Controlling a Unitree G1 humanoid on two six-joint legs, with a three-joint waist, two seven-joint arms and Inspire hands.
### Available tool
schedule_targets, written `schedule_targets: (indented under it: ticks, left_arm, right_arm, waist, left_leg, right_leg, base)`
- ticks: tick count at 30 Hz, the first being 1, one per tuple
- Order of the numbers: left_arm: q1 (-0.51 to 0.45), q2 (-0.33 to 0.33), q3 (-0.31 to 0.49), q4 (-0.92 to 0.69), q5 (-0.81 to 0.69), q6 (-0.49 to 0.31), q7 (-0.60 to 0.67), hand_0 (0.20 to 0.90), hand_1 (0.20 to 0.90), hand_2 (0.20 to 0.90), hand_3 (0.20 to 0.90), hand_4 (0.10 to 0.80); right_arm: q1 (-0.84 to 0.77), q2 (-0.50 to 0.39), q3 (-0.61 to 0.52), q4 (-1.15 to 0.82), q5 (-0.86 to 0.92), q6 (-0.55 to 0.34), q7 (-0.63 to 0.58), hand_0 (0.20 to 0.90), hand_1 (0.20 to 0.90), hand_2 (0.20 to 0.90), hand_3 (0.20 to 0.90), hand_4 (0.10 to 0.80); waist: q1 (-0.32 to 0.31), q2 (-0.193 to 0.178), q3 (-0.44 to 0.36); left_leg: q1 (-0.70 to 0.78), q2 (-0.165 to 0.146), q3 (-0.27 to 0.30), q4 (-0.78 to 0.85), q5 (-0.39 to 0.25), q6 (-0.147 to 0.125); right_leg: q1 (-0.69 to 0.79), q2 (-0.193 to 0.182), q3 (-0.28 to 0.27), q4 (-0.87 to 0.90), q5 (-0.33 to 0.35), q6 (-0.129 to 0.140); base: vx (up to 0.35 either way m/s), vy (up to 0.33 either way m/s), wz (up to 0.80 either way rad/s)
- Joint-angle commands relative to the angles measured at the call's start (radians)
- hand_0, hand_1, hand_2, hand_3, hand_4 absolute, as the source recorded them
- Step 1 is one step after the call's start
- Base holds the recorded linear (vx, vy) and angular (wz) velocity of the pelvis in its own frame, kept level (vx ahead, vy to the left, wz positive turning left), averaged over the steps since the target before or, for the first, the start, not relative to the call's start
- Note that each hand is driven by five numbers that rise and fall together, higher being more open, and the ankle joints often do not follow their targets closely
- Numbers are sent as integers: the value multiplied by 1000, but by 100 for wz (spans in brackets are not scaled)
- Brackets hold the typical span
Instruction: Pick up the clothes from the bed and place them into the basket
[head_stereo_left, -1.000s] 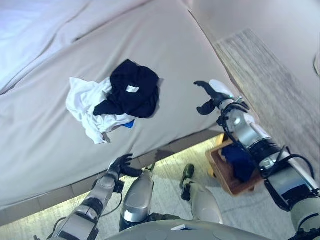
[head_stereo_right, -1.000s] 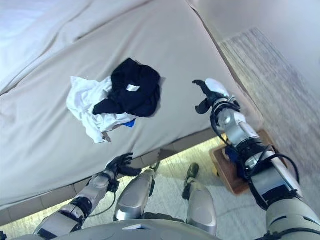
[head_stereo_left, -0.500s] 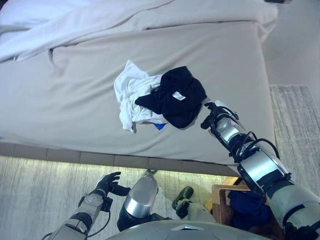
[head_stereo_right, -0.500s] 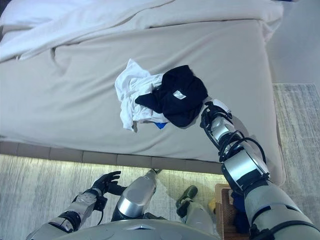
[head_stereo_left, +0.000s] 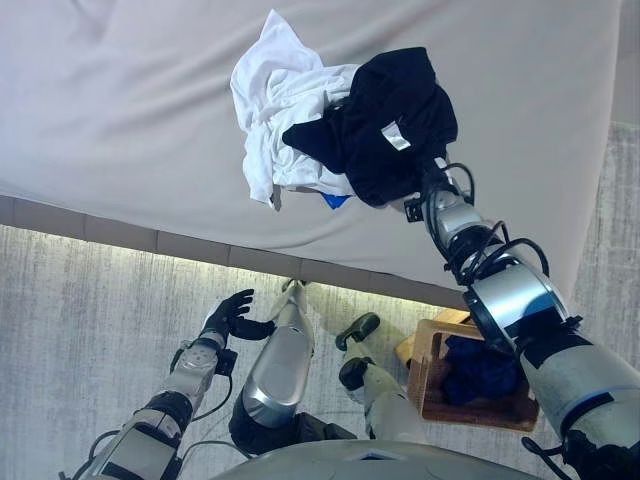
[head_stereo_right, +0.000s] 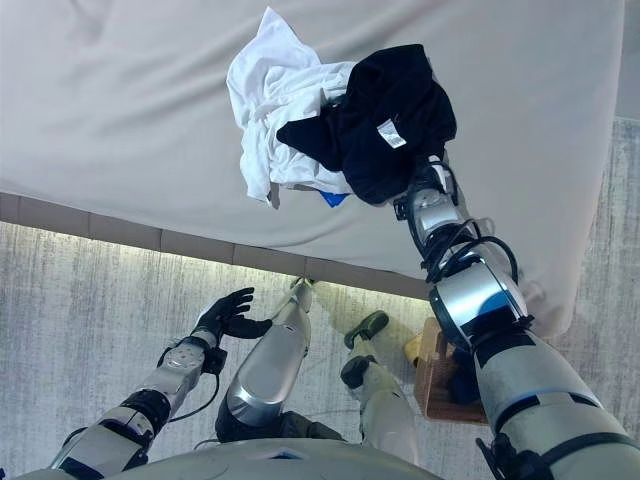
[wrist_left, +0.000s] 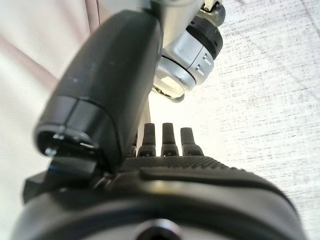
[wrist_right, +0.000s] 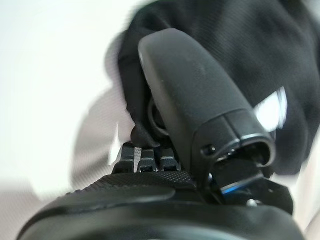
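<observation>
A pile of clothes lies on the beige bed (head_stereo_left: 120, 120): a crumpled white garment (head_stereo_left: 285, 100) and a black garment (head_stereo_left: 395, 120) with a small white tag, overlapping it on the right. A bit of blue cloth (head_stereo_left: 335, 200) peeks out below them. My right hand (head_stereo_right: 427, 190) is at the near edge of the black garment, pushed against it; in the right wrist view my thumb (wrist_right: 190, 100) lies over the black cloth (wrist_right: 240, 45). My left hand (head_stereo_left: 232, 315) hangs open over the floor beside the bed, holding nothing.
A wooden basket (head_stereo_left: 425, 385) stands on the floor at the lower right, by the bed's side, with dark blue clothes (head_stereo_left: 480, 365) in it. The bed's edge runs across the view above a grey floor (head_stereo_left: 90, 300).
The camera has swung, so the whole scene has shifted. My right hand has moved from the air near the bed's edge onto the black garment. The left hand stays low.
</observation>
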Motion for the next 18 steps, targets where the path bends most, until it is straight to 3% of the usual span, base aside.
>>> schedule_targets:
  ticks: [1, 2, 3, 8, 12, 18]
  left_arm:
    - [15, -47, -43, -5, -25, -8, 22, 900, 900, 900, 900, 800]
    - [17, -50, -46, -5, -29, -8, 24, 900, 900, 900, 900, 800]
    - [21, -51, -48, -2, -34, -16, 22, 900, 900, 900, 900, 800]
    - [28, -59, -60, -3, -43, -40, 29, 900, 900, 900, 900, 800]
    - [37, -59, -63, -13, -48, -51, 45, 900, 900, 900, 900, 800]
    - [61, -48, -41, -20, -40, -54, 58, 900, 900, 900, 900, 800]
  right_arm:
    - [-43, 95, -16, -68, 171, -126, 102, 900, 900, 900, 900, 800]
    - [-42, 98, -15, -68, 186, -145, 122, 813, 813, 813, 798, 698]
    - [-42, 103, -15, -79, 196, -166, 137, 300, 300, 300, 200, 100]
    - [-42, 122, -7, -175, 221, -257, 145, 300, 300, 300, 200, 100]
    - [-20, 141, 15, -378, 207, -329, 87, 300, 300, 300, 200, 100]
    - [33, 104, 89, -688, -35, -354, -16, 300, 300, 300, 200, 100]
  waist:
    - [-9, 31, 18]
    - [-10, 33, 18]
    - [-14, 34, 18]
    - [-26, 32, 18]
    - [-45, 23, 18]
    - [-84, -2, 6]
  left_leg:
    - [11, -12, 130, -52, -19, 95]
    - [9, -11, 131, -55, -18, 93]
    - [6, -9, 135, -57, -15, 92]
    - [8, 0, 145, -69, -7, 89]
    - [25, 8, 157, -73, -11, 89]
    - [85, 20, 197, -83, -26, 94]
  right_leg:
    - [7, -41, 40, 19, 57, 32]
    - [4, -42, 40, 16, 59, 33]
    - [-2, -43, 42, 16, 62, 35]
    - [-7, -44, 53, 16, 64, 38]
    - [-3, -46, 68, 25, 63, 40]
    - [39, -43, 106, 9, 71, 48]
  base:
    - [-35, 77, -6]
    - [-31, 70, -13]
    - [-28, 53, -16]
    - [-16, 27, -8]
    - [0, 0, 0]
    - [6, 2, -11]
